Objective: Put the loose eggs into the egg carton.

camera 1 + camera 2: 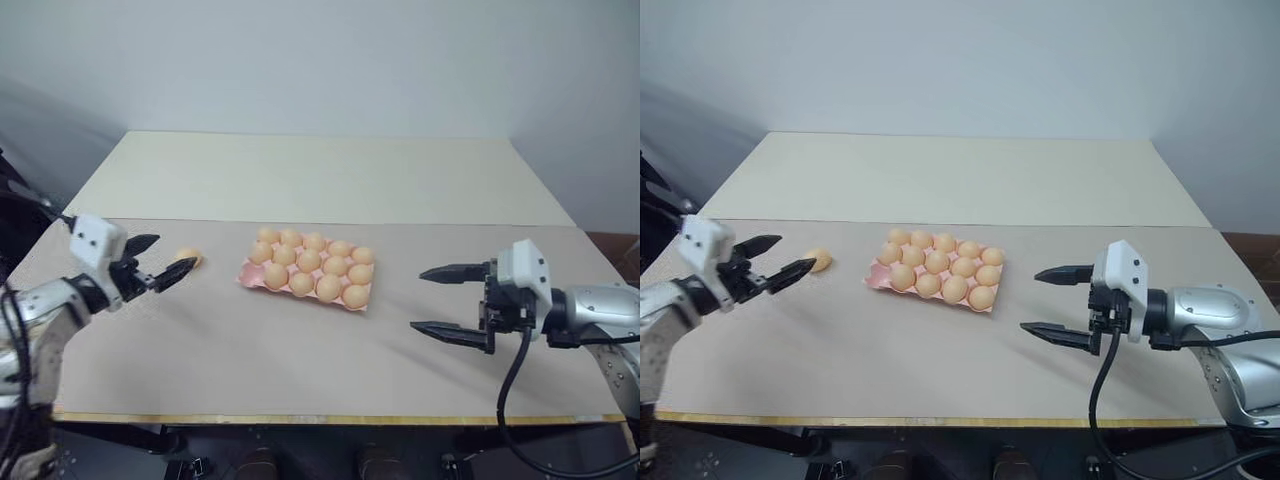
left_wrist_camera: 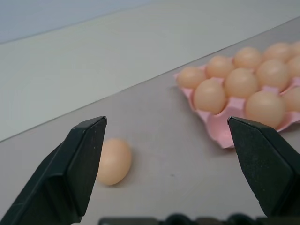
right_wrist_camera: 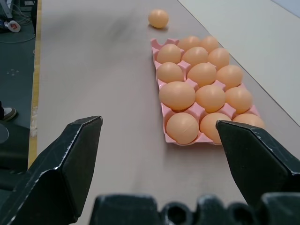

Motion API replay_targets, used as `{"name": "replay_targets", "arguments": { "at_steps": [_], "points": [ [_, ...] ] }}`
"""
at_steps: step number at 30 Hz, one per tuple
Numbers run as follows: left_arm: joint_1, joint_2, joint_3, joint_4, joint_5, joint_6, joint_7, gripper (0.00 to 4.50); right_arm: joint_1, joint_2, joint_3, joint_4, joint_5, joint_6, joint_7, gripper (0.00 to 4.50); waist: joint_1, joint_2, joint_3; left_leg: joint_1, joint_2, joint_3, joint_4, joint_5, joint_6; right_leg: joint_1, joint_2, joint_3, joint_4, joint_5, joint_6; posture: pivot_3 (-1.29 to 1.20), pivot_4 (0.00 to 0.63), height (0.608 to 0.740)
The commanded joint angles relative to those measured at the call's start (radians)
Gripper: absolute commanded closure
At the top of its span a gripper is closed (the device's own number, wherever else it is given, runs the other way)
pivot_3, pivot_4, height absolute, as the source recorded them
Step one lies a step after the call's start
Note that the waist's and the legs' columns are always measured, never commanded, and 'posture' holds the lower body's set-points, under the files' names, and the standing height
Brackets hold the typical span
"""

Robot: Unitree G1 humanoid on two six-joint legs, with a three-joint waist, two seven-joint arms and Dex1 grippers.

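Observation:
One loose egg (image 1: 188,257), pale orange-tan, lies on the grey table left of the egg carton (image 1: 243,275). The carton is a pink tray holding several identical eggs, and the cup at its corner nearest the loose egg is bare. My left gripper (image 1: 172,256) is open just short of the loose egg, nothing between its fingers. In the left wrist view the egg (image 2: 114,161) sits partly behind one finger (image 2: 79,164). My right gripper (image 1: 417,299) hovers open and empty to the right of the carton (image 3: 163,111), pointing at it.
A second, cream-coloured table top (image 1: 320,175) adjoins the grey one at the back, below a plain wall. The grey table's front edge (image 1: 330,418) runs near my arms. A cable (image 1: 510,390) hangs from the right wrist.

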Motion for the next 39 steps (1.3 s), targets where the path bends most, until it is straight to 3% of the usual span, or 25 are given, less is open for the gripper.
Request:
{"name": "replay_targets", "arguments": {
  "at_steps": [1,12,15,19,21,23,27,32,38,39],
  "points": [
    [-0.100,-0.019,-0.062,0.183,0.112,-0.131,0.043,0.01,-0.006,-0.006,-0.023,-0.043,0.021,0.000,-0.008,0.00,0.004,0.000,0.000,0.000,0.000,0.000,0.000,0.000,0.000,0.000,0.000,0.000,0.000,0.000,0.000,0.00,0.150,0.740],
    [-0.403,-0.135,-0.190,0.778,0.261,-0.357,-0.002,0.01,0.012,-0.009,-0.061,-0.122,0.043,0.019,-0.061,0.00,0.012,0.000,0.000,-0.001,-0.001,0.000,0.000,0.000,0.000,0.000,0.000,-0.001,0.000,0.000,0.000,0.00,0.150,0.740],
    [-0.439,-0.142,-0.201,0.869,0.277,-0.398,-0.024,0.60,0.006,-0.005,-0.072,-0.142,0.065,0.032,-0.080,0.00,0.011,0.000,0.000,-0.001,-0.001,-0.001,0.000,0.000,0.000,0.000,0.000,-0.001,0.000,0.000,0.000,0.00,0.150,0.740],
    [-0.473,-0.145,-0.199,0.931,0.287,-0.442,-0.028,1.89,0.014,-0.002,-0.068,-0.143,0.061,0.029,-0.098,0.00,0.009,0.000,0.000,0.000,-0.001,-0.001,0.000,0.000,0.000,0.001,0.000,-0.001,0.001,0.000,0.000,0.00,0.150,0.740],
    [-0.480,-0.136,-0.195,0.928,0.286,-0.464,-0.047,2.58,0.018,0.000,-0.066,-0.144,0.059,0.026,-0.104,0.00,0.008,0.000,0.000,0.000,-0.001,-0.001,0.000,0.000,0.000,0.001,0.000,-0.001,0.001,0.000,0.000,0.00,0.150,0.740],
    [-0.476,-0.127,-0.186,0.885,0.268,-0.476,-0.090,2.76,0.024,0.001,-0.069,-0.146,0.060,0.026,-0.108,0.00,0.009,0.000,0.000,-0.001,-0.001,-0.001,0.000,0.000,0.000,0.000,0.000,-0.001,0.001,0.000,0.000,0.00,0.150,0.740],
    [-0.450,-0.145,-0.155,0.690,0.161,-0.406,-0.237,2.76,0.037,0.002,-0.068,-0.145,0.055,0.018,-0.109,0.00,0.011,0.000,0.000,-0.003,-0.001,-0.001,0.000,0.000,0.000,-0.001,0.000,-0.001,0.001,0.000,0.000,0.00,0.150,0.740],
    [-0.388,-0.211,-0.221,0.426,0.093,-0.282,-0.350,2.76,0.028,0.006,-0.052,-0.138,0.046,0.011,-0.117,0.00,0.013,0.000,0.000,-0.002,-0.001,-0.001,0.000,0.000,0.000,0.000,-0.001,-0.001,0.001,0.000,0.001,0.00,0.150,0.740],
    [-0.366,-0.261,-0.319,0.371,0.154,-0.251,-0.359,2.76,0.045,0.004,-0.072,-0.151,0.047,0.013,-0.129,0.00,0.005,0.000,0.000,-0.001,-0.001,-0.001,0.001,0.000,0.000,0.000,0.000,0.000,0.001,0.000,0.000,0.00,0.150,0.740],
    [-0.366,-0.260,-0.324,0.375,0.161,-0.259,-0.357,2.41,0.052,0.003,-0.079,-0.156,0.049,0.013,-0.132,0.00,0.004,0.000,0.000,-0.001,-0.001,-0.001,0.001,0.000,0.000,0.000,0.000,0.000,0.001,0.000,0.000,0.00,0.150,0.740]
  ]
}}
